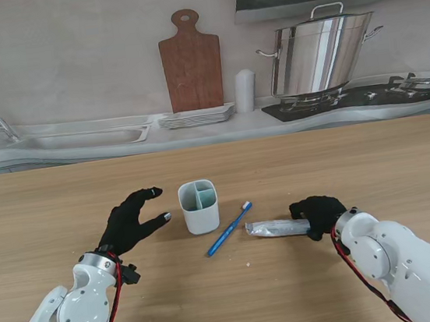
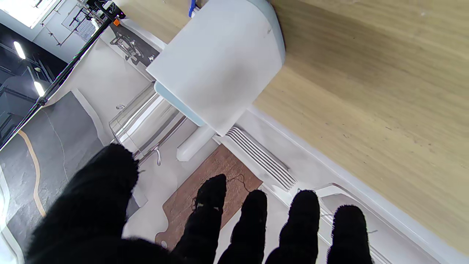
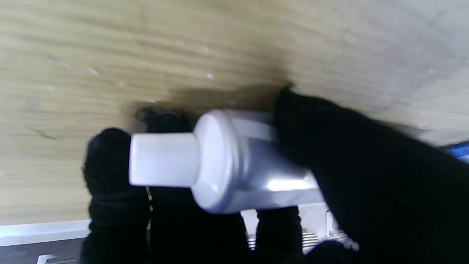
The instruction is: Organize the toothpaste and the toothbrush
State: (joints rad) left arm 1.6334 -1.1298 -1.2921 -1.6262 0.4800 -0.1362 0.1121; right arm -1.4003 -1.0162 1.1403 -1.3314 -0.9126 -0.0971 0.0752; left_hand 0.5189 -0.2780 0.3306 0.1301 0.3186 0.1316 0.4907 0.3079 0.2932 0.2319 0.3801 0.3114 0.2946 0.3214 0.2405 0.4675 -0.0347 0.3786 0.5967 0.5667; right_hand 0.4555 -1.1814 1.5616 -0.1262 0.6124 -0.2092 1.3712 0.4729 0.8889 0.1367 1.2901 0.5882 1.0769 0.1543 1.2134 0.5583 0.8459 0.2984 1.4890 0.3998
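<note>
Gripping the silver toothpaste tube (image 1: 277, 228) near its cap end, the right hand (image 1: 318, 214) has its black-gloved fingers (image 3: 113, 161) curled around it — the wrist view shows the white cap (image 3: 163, 159) jutting free of the grasp. The tube lies flat on the wooden table (image 1: 357, 167), long axis running left to right, crimped tail toward the blue toothbrush (image 1: 229, 229) just beside it. That toothbrush lies diagonally, bristles farther from me, next to the white divided holder (image 1: 199, 206). The left hand (image 1: 132, 220) hovers beside the holder, fingers spread, holding nothing.

Risks, as I judge them: gripped at one end, the tube could droop or slip — and its swinging tail might knock the toothbrush.
</note>
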